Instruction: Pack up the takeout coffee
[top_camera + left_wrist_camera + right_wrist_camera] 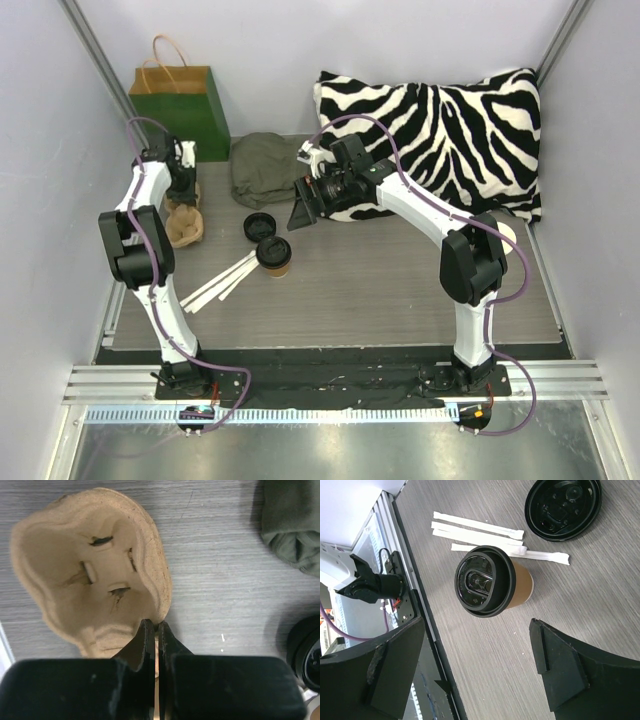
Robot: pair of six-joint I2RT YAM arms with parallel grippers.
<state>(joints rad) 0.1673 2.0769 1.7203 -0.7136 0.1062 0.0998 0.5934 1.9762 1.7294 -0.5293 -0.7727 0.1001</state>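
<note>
Table (pixel 400 290): coffee (pixel 274 255) upright; left tool (pixel 156 626) seemingly pinching tray (pixel 65 555).

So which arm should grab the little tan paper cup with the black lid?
Right. The right gripper is open, facing that cup; the left gripper is shut on the tan pulp tray.

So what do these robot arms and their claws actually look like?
The left arm and right arm are white tubes with chunky black joints, a purple cable looping along each. The left gripper and right gripper have matte black, wedge-shaped fingers.
</note>
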